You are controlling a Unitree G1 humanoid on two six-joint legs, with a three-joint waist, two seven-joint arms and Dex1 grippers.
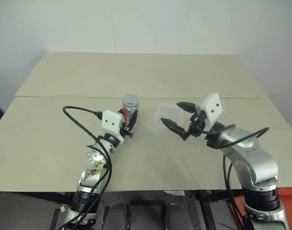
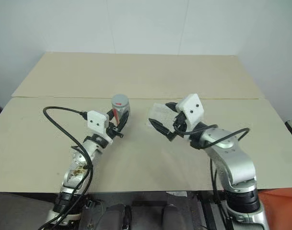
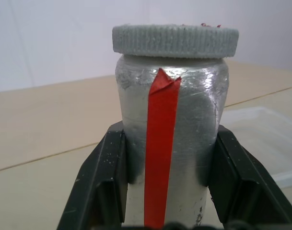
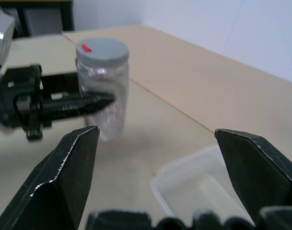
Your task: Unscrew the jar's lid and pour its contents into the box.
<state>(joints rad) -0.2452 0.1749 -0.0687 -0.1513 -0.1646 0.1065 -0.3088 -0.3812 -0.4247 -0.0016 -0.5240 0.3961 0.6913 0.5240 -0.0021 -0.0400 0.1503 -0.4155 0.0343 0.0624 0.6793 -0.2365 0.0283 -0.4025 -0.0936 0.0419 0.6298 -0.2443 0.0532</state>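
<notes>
- Left gripper [image 1: 130, 125] clamps the jar [image 1: 130, 109] low; twisting the lid [image 3: 175, 39] may spin it.
- Right gripper [image 1: 178, 116], jaws wide, hangs apparently over the box [image 1: 168, 114] mid-table and could knock it.

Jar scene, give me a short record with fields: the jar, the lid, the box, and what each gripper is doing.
jar: silvery jar with a red stripe, upright, held
lid: grey lid on the jar
box: clear box on the table, beside the jar, empty as far as visible
left gripper: left gripper, jaws shut on the jar's sides
right gripper: right gripper, jaws open, above the box, holding nothing
</notes>
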